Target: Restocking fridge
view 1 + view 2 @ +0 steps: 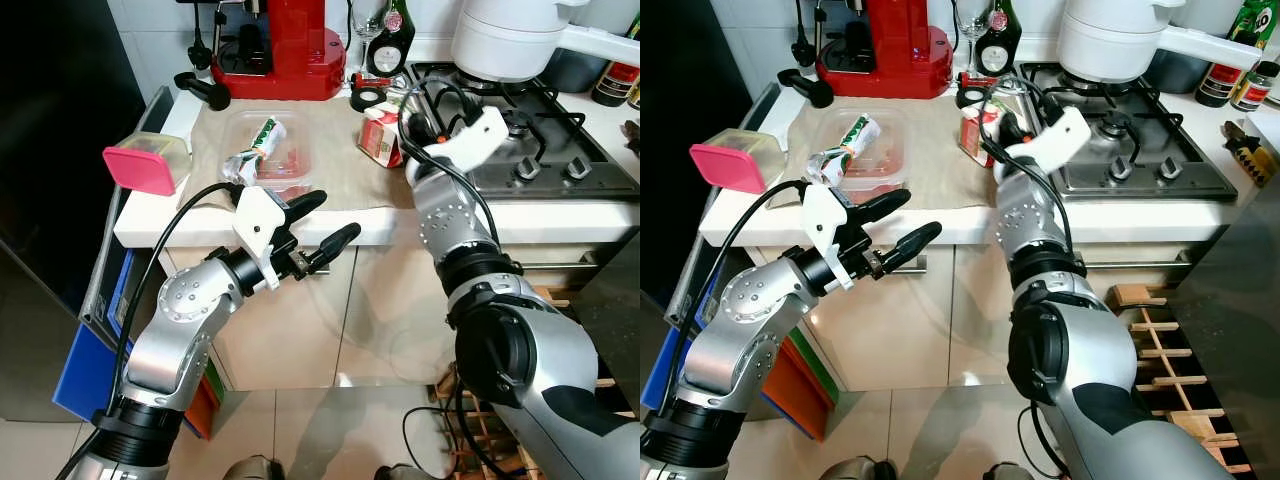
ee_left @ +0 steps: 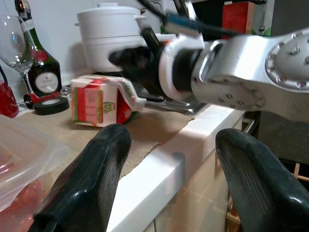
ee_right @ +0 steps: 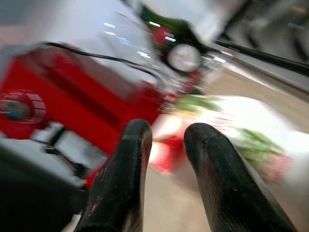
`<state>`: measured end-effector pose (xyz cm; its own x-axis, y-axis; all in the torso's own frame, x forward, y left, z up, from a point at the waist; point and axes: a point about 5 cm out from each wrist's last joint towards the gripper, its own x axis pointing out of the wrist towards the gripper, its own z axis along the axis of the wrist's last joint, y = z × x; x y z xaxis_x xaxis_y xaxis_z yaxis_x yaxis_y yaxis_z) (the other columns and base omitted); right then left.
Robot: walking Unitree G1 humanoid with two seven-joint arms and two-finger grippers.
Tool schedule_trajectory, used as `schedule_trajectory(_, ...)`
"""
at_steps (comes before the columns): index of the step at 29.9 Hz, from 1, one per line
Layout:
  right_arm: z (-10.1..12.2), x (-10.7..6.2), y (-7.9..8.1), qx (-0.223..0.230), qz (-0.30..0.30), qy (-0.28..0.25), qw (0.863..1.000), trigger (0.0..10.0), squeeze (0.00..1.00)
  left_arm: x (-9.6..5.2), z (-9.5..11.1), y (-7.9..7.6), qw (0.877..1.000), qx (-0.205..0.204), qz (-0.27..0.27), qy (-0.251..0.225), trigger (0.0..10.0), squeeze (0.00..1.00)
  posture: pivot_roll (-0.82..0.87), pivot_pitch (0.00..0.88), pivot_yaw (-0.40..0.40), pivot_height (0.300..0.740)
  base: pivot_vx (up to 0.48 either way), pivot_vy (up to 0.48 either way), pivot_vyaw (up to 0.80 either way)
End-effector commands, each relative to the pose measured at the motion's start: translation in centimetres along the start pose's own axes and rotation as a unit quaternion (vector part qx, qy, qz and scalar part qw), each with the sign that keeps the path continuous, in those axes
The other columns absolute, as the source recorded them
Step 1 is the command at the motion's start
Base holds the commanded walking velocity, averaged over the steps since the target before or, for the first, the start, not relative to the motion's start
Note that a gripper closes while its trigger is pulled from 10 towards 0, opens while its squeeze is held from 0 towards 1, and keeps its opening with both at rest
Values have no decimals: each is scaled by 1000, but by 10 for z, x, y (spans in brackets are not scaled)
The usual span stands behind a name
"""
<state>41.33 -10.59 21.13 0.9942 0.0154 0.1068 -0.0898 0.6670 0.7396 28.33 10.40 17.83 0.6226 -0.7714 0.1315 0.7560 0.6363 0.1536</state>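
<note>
A red-and-white juice carton [image 1: 378, 136] lies on the beige mat on the counter, beside the hob. My right arm [image 1: 462, 146] reaches over the counter edge toward it. In the right wrist view, which is blurred, my right gripper [image 3: 169, 133] points at the carton [image 3: 227, 125], fingers a narrow gap apart with nothing between them. My left gripper [image 1: 325, 222] hovers just in front of the counter edge, wide open and empty. A clear plastic container [image 1: 266, 150] holding a wrapped packet sits behind it.
A pink-lidded box [image 1: 148, 163] rests at the counter's left corner. A red coffee machine [image 1: 280, 45], wine glass, bottle [image 1: 390, 40] and tape roll [image 1: 367, 98] stand at the back. A white pot [image 1: 505, 35] sits on the gas hob [image 1: 540, 150]. A dark fridge side is at the left.
</note>
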Motion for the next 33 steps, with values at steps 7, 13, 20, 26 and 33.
schedule_trajectory(7,17,4,35,-38,85,-48,995,10000,0,1,3,4,1000,6,10,-2,10000,0,76,4,-6,740,0,0,0)
schedule_trajectory(13,9,-5,20,-88,47,-64,993,10000,0,1,3,4,1000,5,14,-2,10000,0,70,13,-2,740,0,0,0)
schedule_trajectory(20,-7,-18,-7,-145,-12,-55,988,10000,0,1,2,3,1000,4,13,-1,10000,0,64,23,3,740,0,0,0)
schedule_trajectory(26,-7,-26,-13,-184,-25,-61,981,10000,0,0,2,2,1000,3,14,-1,10000,0,64,29,1,740,0,0,0)
schedule_trajectory(33,-14,-46,-8,-251,-4,-33,967,10000,0,-2,3,2,1000,3,20,-2,10000,0,57,31,-15,740,0,0,0)
